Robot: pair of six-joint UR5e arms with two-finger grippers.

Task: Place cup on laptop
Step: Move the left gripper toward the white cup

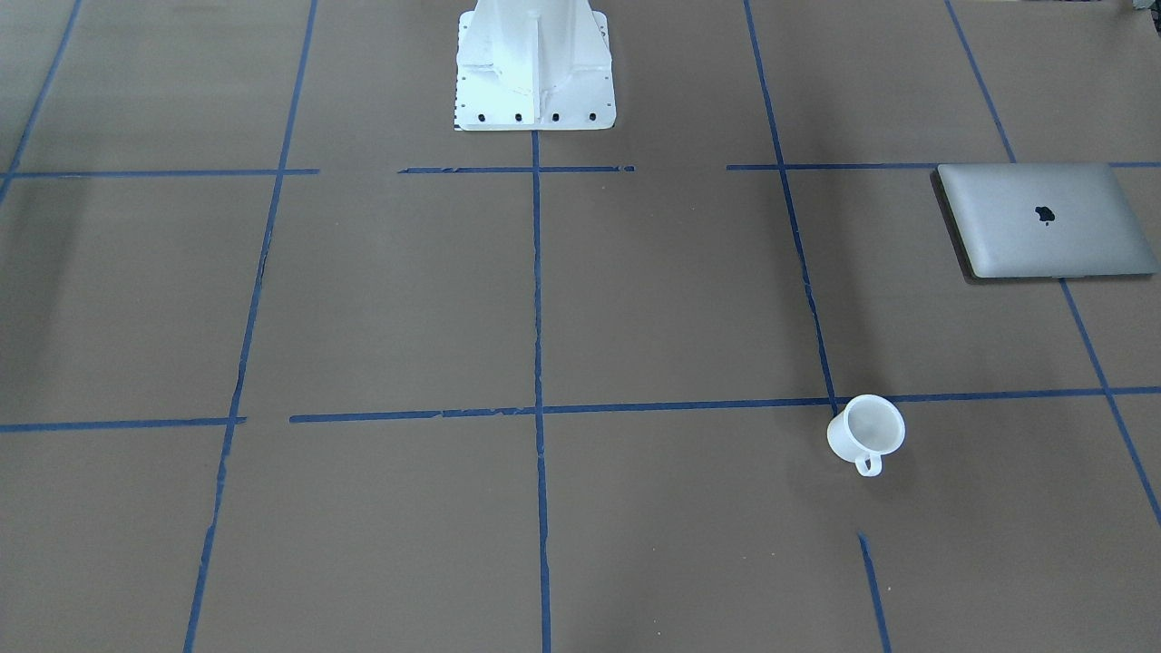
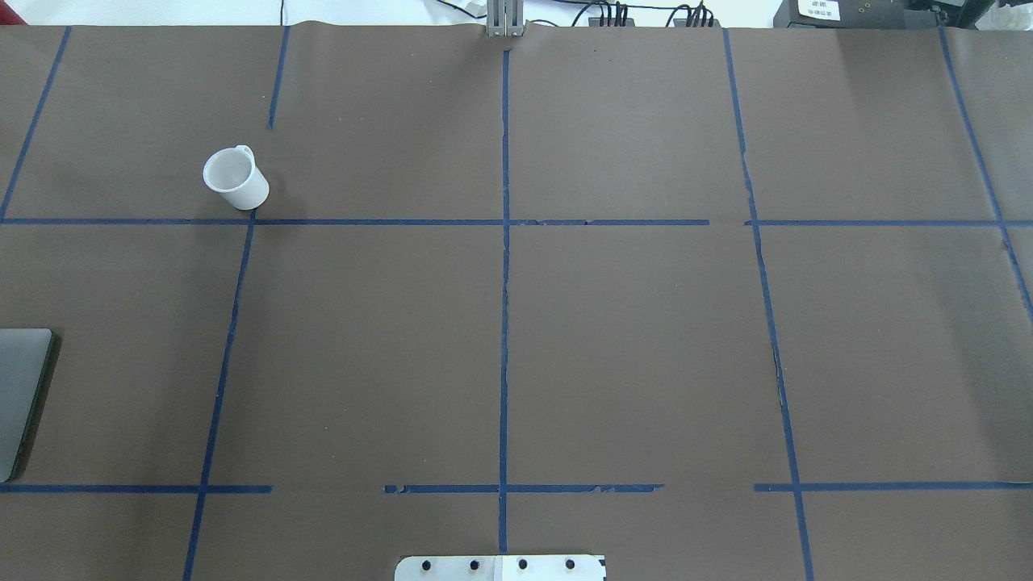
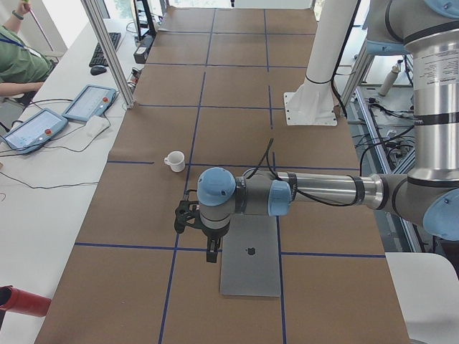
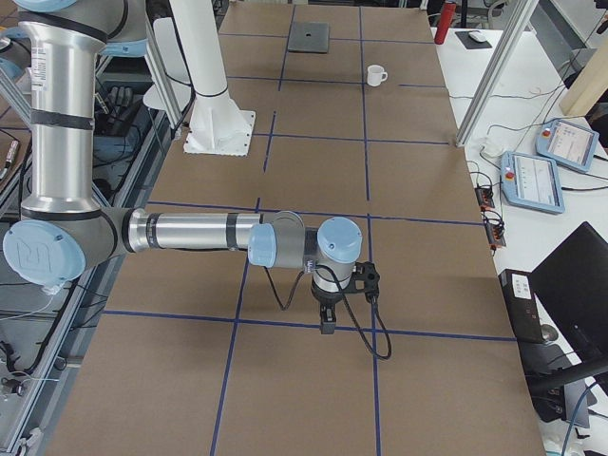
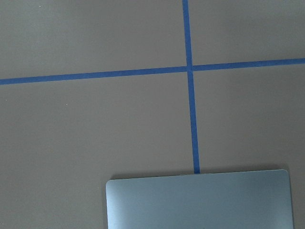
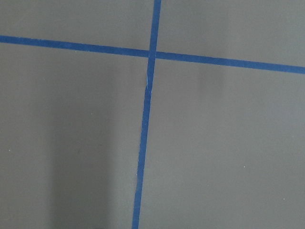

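Note:
The white cup (image 1: pixel 866 431) stands upright on the brown table, handle toward the operators' side; it also shows in the overhead view (image 2: pixel 234 179) and both side views (image 3: pixel 174 160) (image 4: pixel 377 74). The closed silver laptop (image 1: pixel 1043 220) lies flat near the table's left end (image 2: pixel 20 395) (image 3: pixel 250 254) (image 4: pixel 309 37); its edge shows in the left wrist view (image 5: pixel 200 200). My left gripper (image 3: pixel 213 251) hangs above the table beside the laptop, well short of the cup. My right gripper (image 4: pixel 326 318) hangs over bare table at the other end. I cannot tell whether either is open or shut.
The white robot pedestal (image 1: pixel 535 73) stands at the table's middle rear edge. Blue tape lines cross the brown cover. A side table along the far edge holds teach pendants (image 3: pixel 90 104) (image 4: pixel 532 180), with metal posts (image 3: pixel 107 50) and an operator (image 3: pixel 18 57) there.

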